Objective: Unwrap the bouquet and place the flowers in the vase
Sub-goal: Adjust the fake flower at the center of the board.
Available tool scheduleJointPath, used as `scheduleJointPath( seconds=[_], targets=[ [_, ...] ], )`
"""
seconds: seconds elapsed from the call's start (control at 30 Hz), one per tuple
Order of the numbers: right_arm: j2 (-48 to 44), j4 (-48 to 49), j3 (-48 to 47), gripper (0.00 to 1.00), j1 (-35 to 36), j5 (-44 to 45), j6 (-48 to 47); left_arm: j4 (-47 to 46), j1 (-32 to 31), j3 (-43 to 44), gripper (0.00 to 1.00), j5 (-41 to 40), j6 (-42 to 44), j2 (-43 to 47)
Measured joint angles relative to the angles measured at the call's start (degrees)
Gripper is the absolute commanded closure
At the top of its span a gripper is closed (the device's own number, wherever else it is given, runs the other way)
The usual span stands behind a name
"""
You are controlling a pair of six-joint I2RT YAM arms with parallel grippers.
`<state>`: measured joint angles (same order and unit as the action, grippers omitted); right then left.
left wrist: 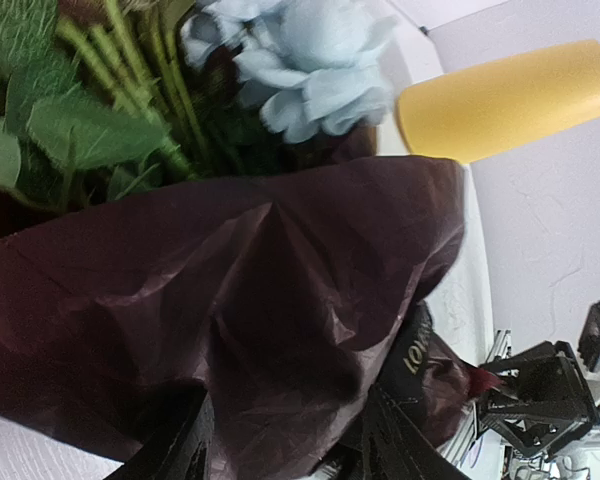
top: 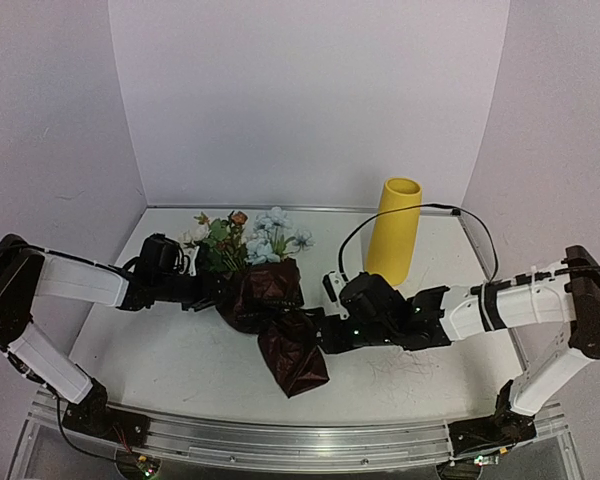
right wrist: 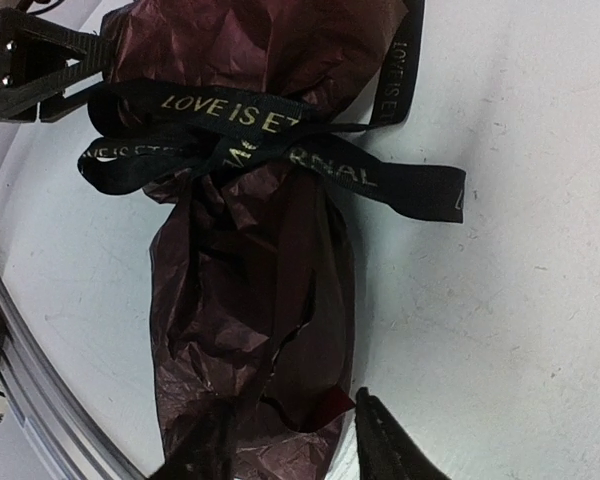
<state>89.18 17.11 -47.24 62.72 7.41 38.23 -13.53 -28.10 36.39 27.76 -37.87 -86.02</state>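
Bouquet point(top: 265, 300) is lying on its side mid-bench point(top: 170, 350), blooms toward the far wall and the twisted tail of the dark red paper point(right wrist: 250, 300) toward the near edge. Flowers point(top: 248, 240) are all inside the wrap: white, pale blue and one rusty brown visible, with green stems and leaves bunched at the mouth of the paper. Black ribbon point(right wrist: 280, 150) with gold lettering is tied round the narrow neck of the wrap, its loose ends splayed on the bench. Left end effector point(left wrist: 285, 445) comes in from the left at the wide upper part of the wrap. Its jaws are roughly half apart, with paper bulging between them and pressed against both fingers, so it's holding the bouquet by the wrap. Right end effector point(right wrist: 290, 445) sits at the right side of the wrap, just below the ribbon, jaws partly apart and straddling the edge of the paper. Can't tell whether either finger actually touches it, and it doesn't read as a grip. Vase point(top: 395, 232) stands upright at the far right of the bench, just behind the right arm's wrist and apart from the bouquet.
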Motion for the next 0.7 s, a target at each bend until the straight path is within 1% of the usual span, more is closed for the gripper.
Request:
scheduleJointPath(
  seconds=[0.1, 0.3, 0.43, 0.6, 0.7],
  targets=[
    [-0.4, -0.5, -0.6, 0.5, 0.0, 0.6, -0.4, -0.2, -0.1, -0.4, 0.48, 0.1, 0.6, 3.3],
    [-0.2, -3.4, -8.4, 0.49, 0.0, 2.1, -3.3, -0.5, 0.0, -3.6, 0.52, 1.0, 0.4, 10.7],
    [2.1, -3.5, -14.3, 0.49, 0.0, 2.1, -9.7, 0.4, 0.0, -5.7, 0.55, 2.6, 0.3, 13.6],
    [6.8, -4.2, -19.4, 0.49, 0.0, 0.8, -19.4, 2.7, -0.5, -7.4, 0.55, 4.5, 0.1, 16.6],
    [10.1, -4.7, -22.6, 0.48, 0.0, 0.5, -24.4, 4.1, -1.8, -8.0, 0.54, 4.5, -0.2, 17.9]
  ],
)
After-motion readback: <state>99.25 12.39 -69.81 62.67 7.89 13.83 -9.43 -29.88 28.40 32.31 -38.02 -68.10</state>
